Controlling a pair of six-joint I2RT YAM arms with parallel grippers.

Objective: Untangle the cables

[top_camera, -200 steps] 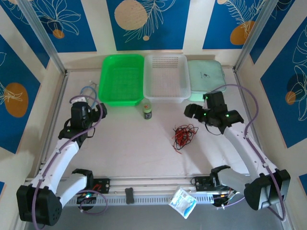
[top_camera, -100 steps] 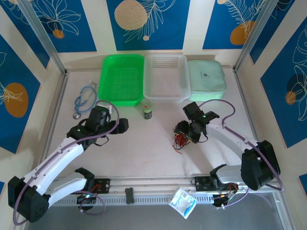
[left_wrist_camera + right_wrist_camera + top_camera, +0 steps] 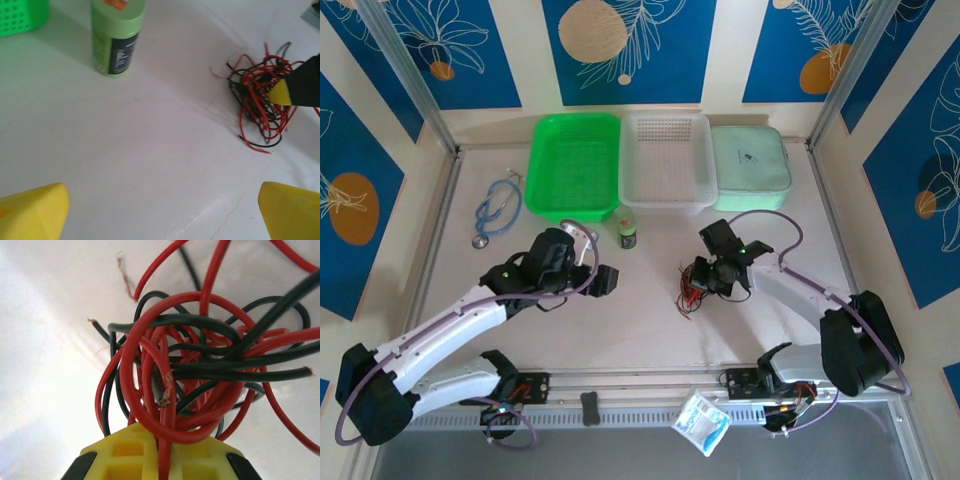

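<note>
cables (image 3: 256, 97) tight in right end effector (image 3: 163, 452); left end effector (image 3: 162, 212) wide apart, empty

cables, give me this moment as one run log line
phase: grasp | right claw: shut on cables | left claw: open, holding nothing | cables: tangled red and black heap on table

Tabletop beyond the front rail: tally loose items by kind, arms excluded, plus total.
Baskets: 2 (green basket, white basket)
Lidded box: 1
Bottle: 1
Stethoscope: 1
Cable tangle: 1, red and black wires, not countable singly
Total: 6
</note>
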